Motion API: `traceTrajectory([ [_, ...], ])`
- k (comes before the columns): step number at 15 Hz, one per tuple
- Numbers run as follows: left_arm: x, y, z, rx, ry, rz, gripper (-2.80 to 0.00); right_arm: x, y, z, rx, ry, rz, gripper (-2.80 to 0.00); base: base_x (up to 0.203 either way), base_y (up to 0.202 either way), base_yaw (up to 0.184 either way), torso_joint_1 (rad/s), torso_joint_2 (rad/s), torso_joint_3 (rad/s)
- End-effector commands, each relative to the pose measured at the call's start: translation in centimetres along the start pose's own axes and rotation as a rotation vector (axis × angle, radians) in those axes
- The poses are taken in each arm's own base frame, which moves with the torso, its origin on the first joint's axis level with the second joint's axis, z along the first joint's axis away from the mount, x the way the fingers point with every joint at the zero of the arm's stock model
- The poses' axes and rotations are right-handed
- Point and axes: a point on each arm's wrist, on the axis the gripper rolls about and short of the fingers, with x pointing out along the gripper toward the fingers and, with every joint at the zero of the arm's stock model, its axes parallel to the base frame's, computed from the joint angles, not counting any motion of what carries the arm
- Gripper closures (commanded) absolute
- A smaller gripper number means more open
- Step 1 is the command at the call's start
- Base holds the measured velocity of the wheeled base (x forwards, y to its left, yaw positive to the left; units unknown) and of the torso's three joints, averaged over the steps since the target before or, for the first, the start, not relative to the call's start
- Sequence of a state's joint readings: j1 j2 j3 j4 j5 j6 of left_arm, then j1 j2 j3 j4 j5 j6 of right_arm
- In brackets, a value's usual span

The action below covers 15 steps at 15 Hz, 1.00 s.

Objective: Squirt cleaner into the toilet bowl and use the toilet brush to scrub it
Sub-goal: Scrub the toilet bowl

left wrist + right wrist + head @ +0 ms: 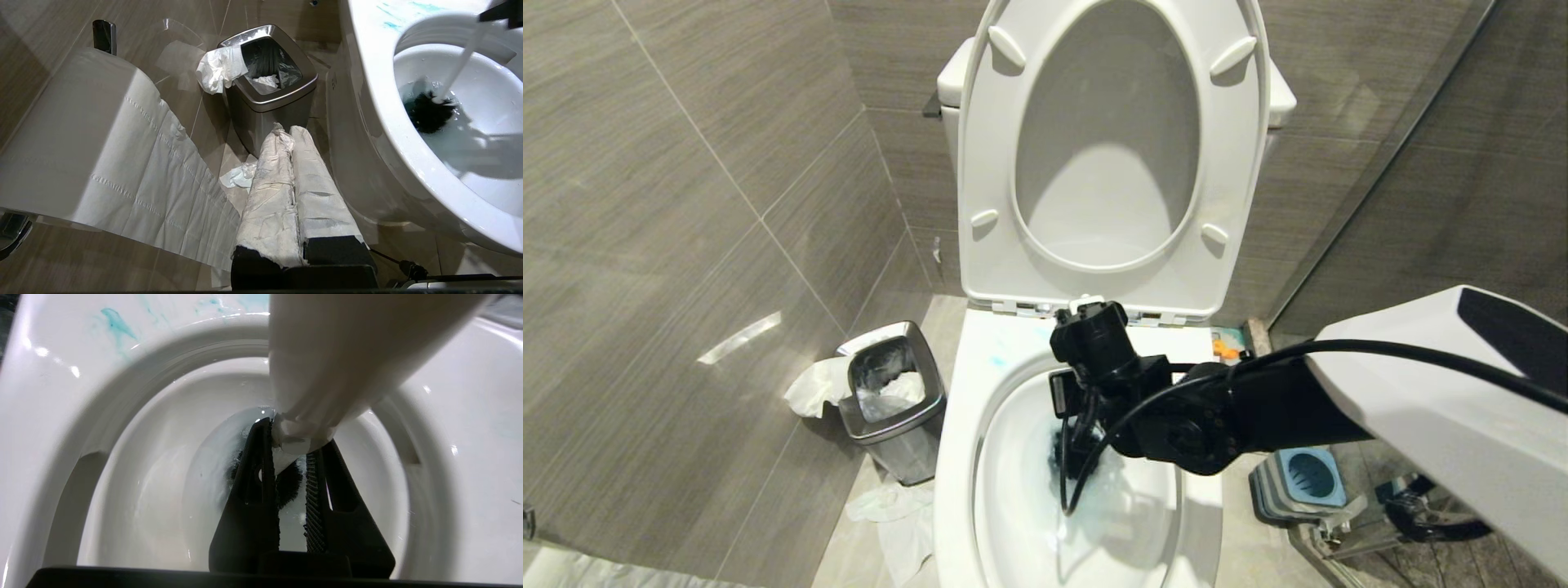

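The right gripper (292, 457) reaches in over the toilet bowl (1013, 506) from about 3 o'clock in the head view, its jaws clamped on the white handle of the toilet brush (429, 114). The handle slants down into the bowl, and the black bristle head sits in the tinted water at the bottom, near the side wall. From the head camera the black wrist and its cable cover most of the brush, so only a dark patch of bristles shows beneath them.

The cleaner (116, 326) shows as teal smears on the rim at about 11 o'clock of the bowl opening and as a pale blue tint in the water around the bristles.

The left gripper (292, 134) is off the front-left of the bowl, out of the head view, pointing toward the bin, its two paper-wrapped jaws pressed together with nothing between them.

Around the toilet: one raised seat (1111, 147) leaning back against one tank (952, 82); one square steel bin (894, 408) on the floor at 9 o'clock of the bowl, lined with plastic, with tissue draped over its edge. Crumpled paper (890, 506) lies on the floor just in front of the bin. One roll of toilet paper (81, 134) hangs close to the left wrist camera, a long strip trailing down. One blue-and-grey brush holder (1303, 482) stands on the floor at 3 o'clock, just below the right arm in the head view. Grey tiled walls close in the left side and the back.
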<state>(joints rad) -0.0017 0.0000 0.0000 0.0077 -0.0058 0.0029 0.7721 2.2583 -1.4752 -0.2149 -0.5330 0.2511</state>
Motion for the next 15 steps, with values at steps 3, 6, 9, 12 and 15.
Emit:
traceTrajectory([
  [3, 0.0, 0.0, -0.1, 0.001, 0.004, 0.0, 0.0, 5.1, 2.2, -2.9, -0.026, 0.028, -0.016, 0.0, 0.0, 0.0, 0.0, 0.0, 0.0, 0.0],
  [6, 0.0, 0.0, -0.1, 0.0, 0.005, 0.0, 0.0, 2.7, 1.7, -0.1, 0.001, -0.024, 0.0, 0.0, 0.0, 0.0, 0.0, 0.0, 0.0, 0.0],
  [9, 0.0, 0.0, -0.1, 0.0, 0.005, 0.0, 0.0, -2.9, 0.0, 5.9, 0.042, -0.142, 0.034, 0.0, 0.0, 0.0, 0.0, 0.0, 0.0, 0.0],
  [12, 0.0, 0.0, -0.1, 0.0, 0.005, 0.0, 0.0, -7.8, -2.0, 9.9, 0.055, -0.196, 0.05, 0.0, 0.0, 0.0, 0.0, 0.0, 0.0, 0.0],
  [15, 0.0, 0.0, -0.1, 0.001, 0.005, 0.0, 0.0, -8.3, -2.3, 10.2, 0.058, -0.194, 0.049, 0.0, 0.0, 0.0, 0.0, 0.0, 0.0, 0.0],
])
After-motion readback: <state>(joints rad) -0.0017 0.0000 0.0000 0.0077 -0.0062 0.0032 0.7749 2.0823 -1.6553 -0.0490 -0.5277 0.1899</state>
